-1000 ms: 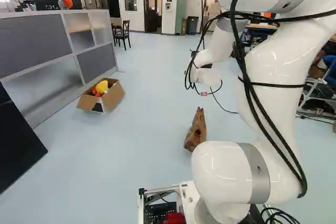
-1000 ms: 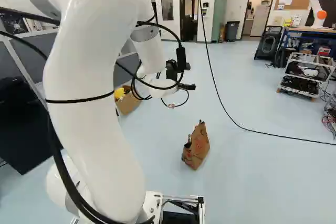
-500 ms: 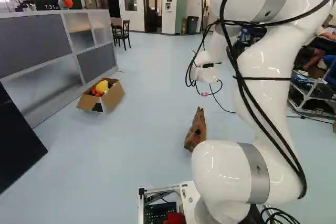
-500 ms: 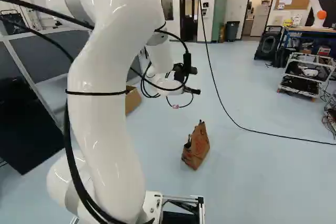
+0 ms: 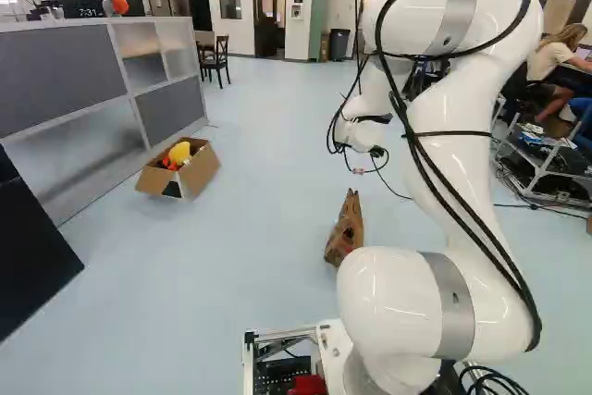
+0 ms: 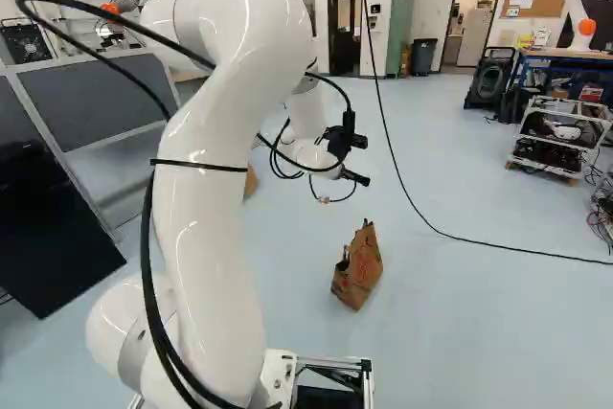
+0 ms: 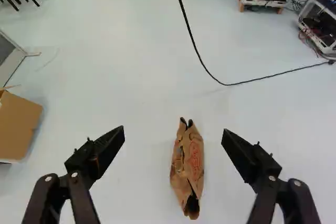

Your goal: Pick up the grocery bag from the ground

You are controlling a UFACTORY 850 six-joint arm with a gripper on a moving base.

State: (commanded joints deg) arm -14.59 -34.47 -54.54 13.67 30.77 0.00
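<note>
1. The paper grocery bag [image 6: 357,270] is carried by the floor [image 6: 460,332] ahead of the arm's base, its narrow top edge raised.
2. The black gripper [image 6: 366,161] is held above the floor, its fingers spread wide; in the wrist view the bag is framed between them, touched by neither.
3. Floor is seen between the bag and the open cardboard box [image 5: 196,173], which is set near the partition's [image 5: 171,113] lower edge.
4. Beyond the bag, the floor is crossed by a black cable [image 6: 460,238].

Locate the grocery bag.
Grocery bag is on the floor, framed beyond the open gripper in wrist view; right of the cardboard box in left base view.
</note>
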